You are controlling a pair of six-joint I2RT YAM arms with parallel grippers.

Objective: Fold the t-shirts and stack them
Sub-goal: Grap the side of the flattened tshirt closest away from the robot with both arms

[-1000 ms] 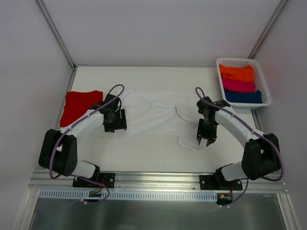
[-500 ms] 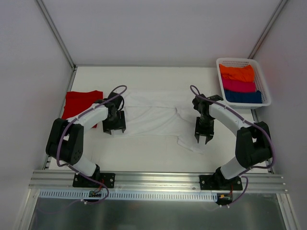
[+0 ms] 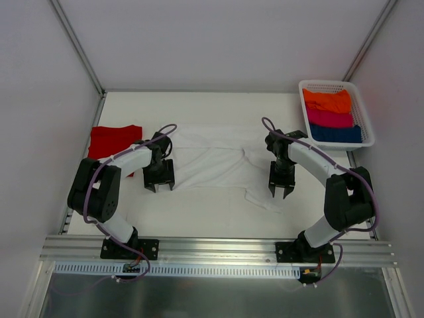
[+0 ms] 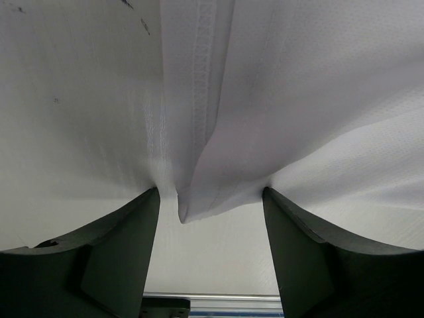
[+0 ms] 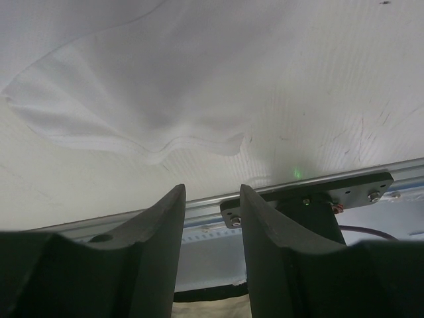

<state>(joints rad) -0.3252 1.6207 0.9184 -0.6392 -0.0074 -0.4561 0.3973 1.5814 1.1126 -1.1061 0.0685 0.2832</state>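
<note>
Where the white shirt (image 3: 212,159) sits: spread wide across the middle of the tabletop (image 3: 199,205), pretty wrinkled down the centre, one sleeve poking toward the near edge on the right side.
Red shirt (image 3: 109,142): off at the left edge of the tabletop, looks folded into a rough square, just beside the white one's left end. The left arm crosses over its near edge in the top view.
Left hand (image 3: 159,187): at the near-left end of the white shirt, fingers pointing almost straight down at the table. Jaws wide apart, not clamping anything.
Left wrist cam: a folded corner of the white hem sits right in the gap between the two dark fingers (image 4: 119,252). The cloth runs up close to both tips, and I can't tell if it actually touches them.
Right hand (image 3: 279,194): over the near-right part of the white shirt, by that sleeve. Fingers parted a bit, nothing between them.
Right wrist cam: the wavy sleeve edge lies just ahead of the fingertips (image 5: 169,212), apart from them, and the rail shows through the gap.
Basket (image 3: 324,82): far right corner, with orange, pink and blue folded cloths (image 3: 331,116) in a row, well apart from both hands.
</note>
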